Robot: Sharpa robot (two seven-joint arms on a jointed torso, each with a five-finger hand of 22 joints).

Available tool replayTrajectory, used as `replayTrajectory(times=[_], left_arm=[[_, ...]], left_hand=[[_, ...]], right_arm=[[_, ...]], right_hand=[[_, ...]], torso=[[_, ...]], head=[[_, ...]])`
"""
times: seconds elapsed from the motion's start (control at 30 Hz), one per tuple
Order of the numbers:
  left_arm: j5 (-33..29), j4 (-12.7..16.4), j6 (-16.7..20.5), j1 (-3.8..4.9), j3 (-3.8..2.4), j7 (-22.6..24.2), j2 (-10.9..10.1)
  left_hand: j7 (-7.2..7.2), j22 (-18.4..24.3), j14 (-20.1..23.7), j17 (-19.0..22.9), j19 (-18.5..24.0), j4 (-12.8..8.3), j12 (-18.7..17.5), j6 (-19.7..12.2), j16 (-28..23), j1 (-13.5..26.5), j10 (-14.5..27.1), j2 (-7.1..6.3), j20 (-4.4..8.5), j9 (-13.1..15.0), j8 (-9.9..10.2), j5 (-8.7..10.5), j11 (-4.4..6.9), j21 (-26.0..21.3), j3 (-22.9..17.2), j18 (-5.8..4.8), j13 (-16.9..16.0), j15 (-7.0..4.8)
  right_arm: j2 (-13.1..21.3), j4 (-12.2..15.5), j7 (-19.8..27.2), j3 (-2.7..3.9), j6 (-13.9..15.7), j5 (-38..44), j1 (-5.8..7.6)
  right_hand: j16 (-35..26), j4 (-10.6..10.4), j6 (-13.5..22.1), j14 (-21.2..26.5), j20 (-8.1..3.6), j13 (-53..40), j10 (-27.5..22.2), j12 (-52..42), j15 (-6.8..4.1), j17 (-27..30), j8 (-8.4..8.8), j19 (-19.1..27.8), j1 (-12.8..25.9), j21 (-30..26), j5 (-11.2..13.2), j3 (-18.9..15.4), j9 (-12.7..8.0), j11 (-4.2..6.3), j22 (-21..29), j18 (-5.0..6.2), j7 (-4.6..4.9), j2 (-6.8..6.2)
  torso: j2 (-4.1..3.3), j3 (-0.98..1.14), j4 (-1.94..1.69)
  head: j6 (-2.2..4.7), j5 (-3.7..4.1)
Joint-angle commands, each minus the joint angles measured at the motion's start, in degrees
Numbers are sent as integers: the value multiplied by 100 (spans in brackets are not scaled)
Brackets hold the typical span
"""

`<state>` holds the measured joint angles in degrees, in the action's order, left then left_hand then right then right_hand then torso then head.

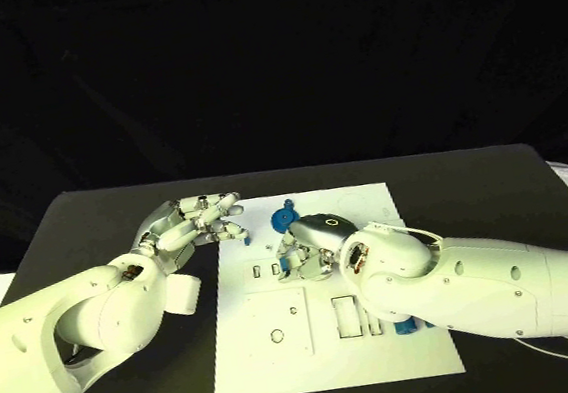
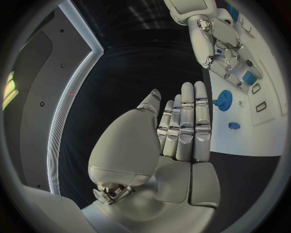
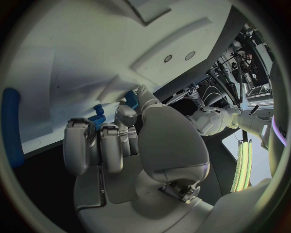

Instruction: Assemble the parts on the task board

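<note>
While the left hand (image 1: pixel 189 224) hangs released, the right hand (image 1: pixel 310 248) pinches one blue part (image 3: pixel 97 120).

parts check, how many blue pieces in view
5: blue gear at the white board's far end; small blue block near its left edge; blue piece at right robot hand; long blue bar and thin blue piece at its right edge. Some may be hidden.

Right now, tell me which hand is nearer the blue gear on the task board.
Right. The right hand sits over the task board just below the blue gear; the left hand hovers off the board's left edge, farther away.
</note>
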<state>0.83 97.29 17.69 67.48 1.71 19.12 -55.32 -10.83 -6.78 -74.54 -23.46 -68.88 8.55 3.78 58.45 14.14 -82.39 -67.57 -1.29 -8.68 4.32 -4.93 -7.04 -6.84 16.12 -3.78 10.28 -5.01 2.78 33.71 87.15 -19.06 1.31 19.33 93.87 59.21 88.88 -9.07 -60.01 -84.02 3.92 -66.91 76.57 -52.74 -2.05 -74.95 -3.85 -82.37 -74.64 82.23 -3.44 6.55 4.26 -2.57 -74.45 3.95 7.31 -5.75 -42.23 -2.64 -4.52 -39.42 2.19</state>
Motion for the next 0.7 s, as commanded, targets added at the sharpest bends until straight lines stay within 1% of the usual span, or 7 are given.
replayTrajectory(times=[0.03,0.37,0.53,0.57,0.6,0.63,0.7], left_arm=[[-11,8,-119,2,-3,13,5],[-11,-26,-147,1,-2,-27,25],[153,-104,-266,0,-1,-282,74],[248,-133,-290,1,-1,-375,92],[363,-171,-319,1,-1,-491,115],[498,-214,-349,1,-1,-654,144],[823,-311,-360,2,-2,-1101,208]], left_hand=[[-17,6,43,-13,-24,-40,-8,-8,-39,-39,32,8,-10,-2,19,19,-19,-26,-10,10,9,13],[-12,-8,-47,-74,-82,-47,-1,5,-1,-34,16,19,3,2,27,19,-8,3,-7,17,9,-5],[159,-255,-786,-670,-686,12,318,27,801,47,-633,54,223,6,62,15,227,466,4,15,-185,-254],[167,-309,-892,-1043,-764,52,385,16,1248,102,-735,52,252,3,75,22,254,557,26,13,-234,-274],[200,-404,-1083,-2022,-908,92,475,16,2394,150,-843,47,297,3,82,19,297,718,50,4,-307,-318],[229,-703,-1216,-3370,-1127,132,622,16,3938,187,-903,65,357,6,76,6,343,1114,68,-48,-455,-382],[265,-2436,-1310,-5031,-1426,204,1057,-33,5805,299,-1183,44,460,4,81,34,379,2701,152,-246,-815,-412]], right_arm=[[8,-3,-151,-14,136,87,-21],[134,222,301,0,960,115,-56],[431,448,1592,124,1140,-838,-26],[511,482,1888,148,1088,-1183,13],[594,510,2148,167,1004,-1554,65],[682,530,2364,182,887,-1950,132],[869,550,2682,203,643,-2788,290]], right_hand=[[-36,-94,54,-543,47,26,-57,28,41,-1290,7,2,28,-31,32,-32,-16,8,12,-62,10,-90],[-45,-279,123,-541,58,28,-54,-22,52,-1281,0,-10,11,-22,3,-147,-25,-4,-9,-65,22,-179],[-118,-564,498,-514,107,96,-107,30,113,-1183,22,36,-108,-75,-153,-335,-54,-81,79,-50,120,-263],[-139,-579,524,-506,114,119,-132,60,121,-1155,24,55,-165,-95,-203,-341,-51,-89,112,-42,126,-222],[-144,-580,539,-504,120,127,-147,67,126,-1150,22,63,-215,-104,-250,-346,-47,-95,125,-39,131,-187],[-160,-574,547,-497,126,148,-171,93,130,-1130,18,80,-258,-123,-289,-354,-44,-98,155,-32,134,-161],[-261,-554,552,-458,132,270,-272,272,133,-997,11,173,-332,-225,-338,-369,-37,-101,334,6,136,-111]], torso=[[-3,4,1],[0,10,-2],[16,6,10],[20,0,9],[23,-1,9],[41,4,20],[76,10,20]], head=[[4,-1],[12,7],[34,-2],[38,-8],[41,-12],[41,-28],[34,-32]])
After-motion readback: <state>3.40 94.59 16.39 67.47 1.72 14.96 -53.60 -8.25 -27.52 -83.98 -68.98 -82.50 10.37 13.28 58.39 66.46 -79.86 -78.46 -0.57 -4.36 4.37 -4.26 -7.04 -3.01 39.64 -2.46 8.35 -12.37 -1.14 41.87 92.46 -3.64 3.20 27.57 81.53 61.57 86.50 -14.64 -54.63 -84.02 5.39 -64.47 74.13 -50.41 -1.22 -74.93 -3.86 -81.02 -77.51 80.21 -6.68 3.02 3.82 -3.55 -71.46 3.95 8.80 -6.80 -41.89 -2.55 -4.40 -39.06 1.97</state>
